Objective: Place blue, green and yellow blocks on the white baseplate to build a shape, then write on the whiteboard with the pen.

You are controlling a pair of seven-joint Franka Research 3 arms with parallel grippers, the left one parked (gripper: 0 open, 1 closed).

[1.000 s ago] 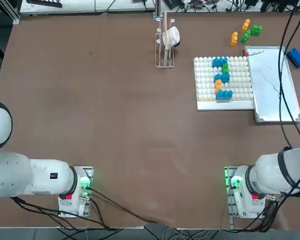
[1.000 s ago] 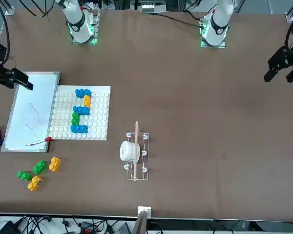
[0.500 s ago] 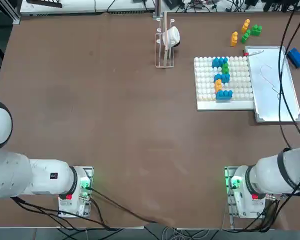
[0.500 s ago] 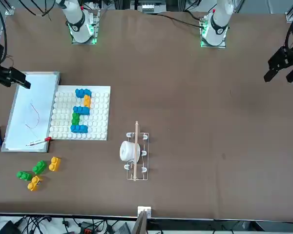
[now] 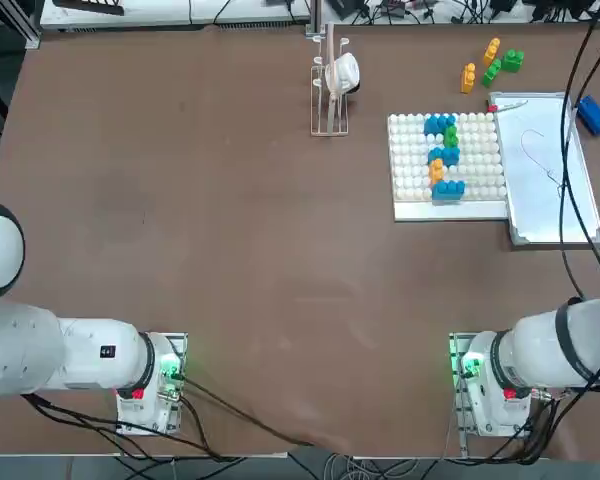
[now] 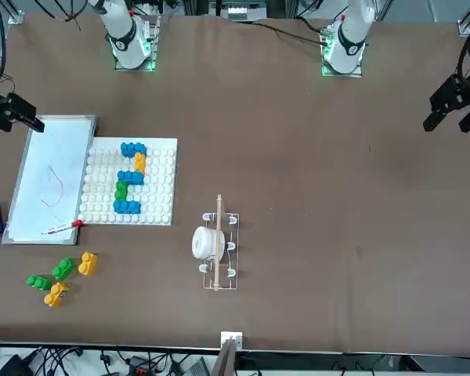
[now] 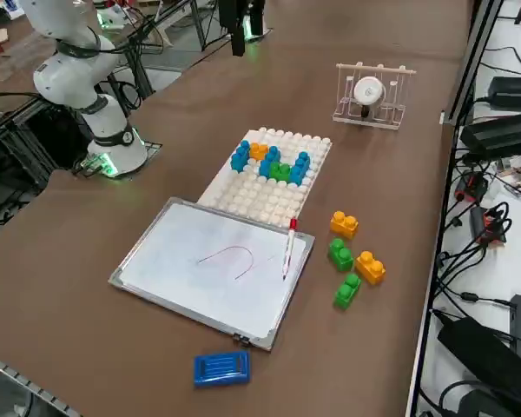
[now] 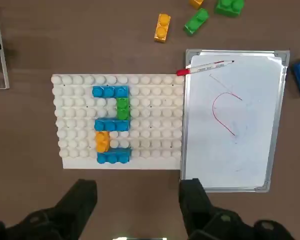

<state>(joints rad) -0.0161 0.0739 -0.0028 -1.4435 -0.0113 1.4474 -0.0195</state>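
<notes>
**Operator:** Where is your right gripper, and what are its fingers doing?

**Logger:** You find the right gripper (image 8: 138,210) raised above the table, just off the near edge of the white baseplate (image 8: 72,150). Its two fingers (image 8: 80,197) stand spread apart with nothing between them. In the front view the gripper (image 6: 12,117) shows at the picture's edge, over the near corner of the whiteboard (image 6: 39,168).

**Operator:** What lies closest under it?

**Logger:** You see the baseplate directly past the fingertips, and the whiteboard (image 8: 255,150) touching it along one side. On the baseplate sits a stepped figure of blocks (image 8: 110,125): a blue row nearest the gripper, a yellow piece behind it, another blue row, a green piece, then a blue row farthest.

**Operator:** And on the board?

**Logger:** You can read a thin red curved line (image 8: 224,111) drawn across its middle. The pen (image 8: 205,66) lies flat along the board's far edge, its red end toward the baseplate corner.

**Operator:** Farther out?

**Logger:** Beyond the board's far edge you note four loose blocks (image 7: 352,259) on the table, two yellow and two green, near each other. A smooth blue slab (image 7: 220,367) rests just beside the board's outer long side. Well apart, past the baseplate's other side, a wire rack (image 5: 329,90) holds a white mug.
</notes>
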